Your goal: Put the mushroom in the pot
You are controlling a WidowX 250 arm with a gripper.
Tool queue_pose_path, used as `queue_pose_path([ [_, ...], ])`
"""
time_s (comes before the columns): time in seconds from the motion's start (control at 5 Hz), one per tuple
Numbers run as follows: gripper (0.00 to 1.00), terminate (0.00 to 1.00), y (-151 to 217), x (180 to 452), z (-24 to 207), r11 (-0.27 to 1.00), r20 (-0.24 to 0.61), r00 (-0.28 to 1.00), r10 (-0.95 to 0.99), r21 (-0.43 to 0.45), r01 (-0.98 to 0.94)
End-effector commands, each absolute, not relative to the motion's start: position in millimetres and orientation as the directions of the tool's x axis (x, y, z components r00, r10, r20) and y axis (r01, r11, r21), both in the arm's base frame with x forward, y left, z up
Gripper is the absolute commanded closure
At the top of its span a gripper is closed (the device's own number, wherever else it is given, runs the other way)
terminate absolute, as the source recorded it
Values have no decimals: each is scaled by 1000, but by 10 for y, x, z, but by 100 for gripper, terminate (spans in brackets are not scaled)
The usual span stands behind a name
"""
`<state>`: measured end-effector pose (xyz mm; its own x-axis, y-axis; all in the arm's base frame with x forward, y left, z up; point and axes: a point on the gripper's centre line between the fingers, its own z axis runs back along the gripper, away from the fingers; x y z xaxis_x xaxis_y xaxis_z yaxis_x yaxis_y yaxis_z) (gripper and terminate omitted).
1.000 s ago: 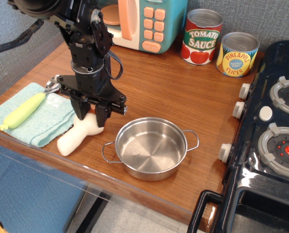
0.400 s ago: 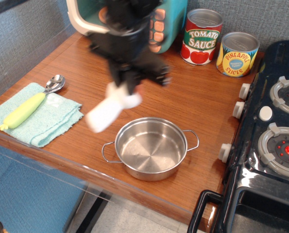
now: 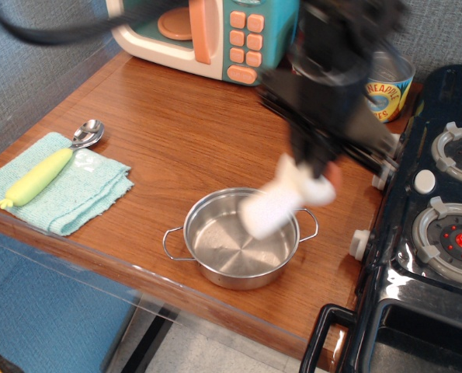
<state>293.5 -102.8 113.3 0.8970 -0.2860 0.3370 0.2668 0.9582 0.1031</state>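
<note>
My gripper (image 3: 317, 167) is blurred with motion and sits above the right rim of the pot. It is shut on the mushroom (image 3: 281, 200), whose cream-white stem hangs tilted down to the left over the pot's right side; a bit of reddish cap shows at the fingers. The shiny steel pot (image 3: 215, 256) with two wire loop handles stands near the front edge of the wooden table, with nothing resting on its floor.
A teal cloth (image 3: 67, 194) holding a yellow-green handled spoon (image 3: 44, 172) lies at the left. A toy microwave (image 3: 215, 35) stands at the back, a pineapple can (image 3: 387, 89) behind the arm, and a black toy stove (image 3: 440, 217) on the right.
My gripper lifted the mushroom off the table beside the cloth and carried it fast to the right, from left of the pot to above its right side.
</note>
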Motion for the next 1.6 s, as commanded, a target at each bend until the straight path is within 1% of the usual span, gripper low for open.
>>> queue_pose_path([
  [0.0,0,0,-883,2883,1106,972,348,908,-233,73,222],
  [0.2,100,0,-815,2833,1161,977,354,910,-215,83,198],
  [0.4,100,0,-745,2785,1134,980,346,917,-196,94,174],
  [0.6,0,0,-688,2756,1137,985,341,924,-172,84,152],
  [1.0,0,0,-565,2678,1232,994,336,937,-96,85,72],
  [1.2,0,0,-505,2599,1308,998,347,938,-28,63,7],
  [1.4,0,0,-441,2520,1285,998,360,931,57,5,-63],
])
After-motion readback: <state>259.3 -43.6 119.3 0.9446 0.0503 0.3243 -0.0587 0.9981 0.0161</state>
